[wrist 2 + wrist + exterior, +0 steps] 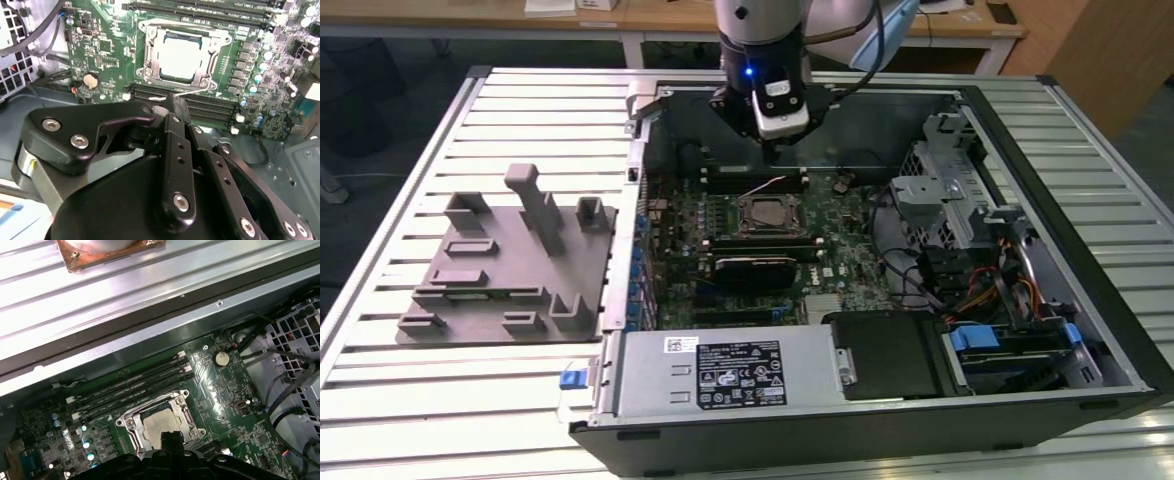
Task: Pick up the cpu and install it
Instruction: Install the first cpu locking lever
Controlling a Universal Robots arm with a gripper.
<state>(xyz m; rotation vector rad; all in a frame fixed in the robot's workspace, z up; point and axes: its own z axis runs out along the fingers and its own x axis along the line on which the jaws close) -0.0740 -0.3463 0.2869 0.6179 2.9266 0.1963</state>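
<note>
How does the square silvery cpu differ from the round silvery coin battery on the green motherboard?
The cpu is square and larger; the coin battery is round and smaller. The cpu sits inside a metal socket frame; the battery lies outside it. Both are silvery and lie flat on the motherboard.

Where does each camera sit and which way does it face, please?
Exterior view: off the arm, looking down into the open computer case; arm and gripper show.
First wrist view: on the arm, looking past the gripper at the cpu in its socket.
Second wrist view: on the arm, close behind the gripper, facing the cpu.
Shared: both wrist views show gripper and cpu.
</note>
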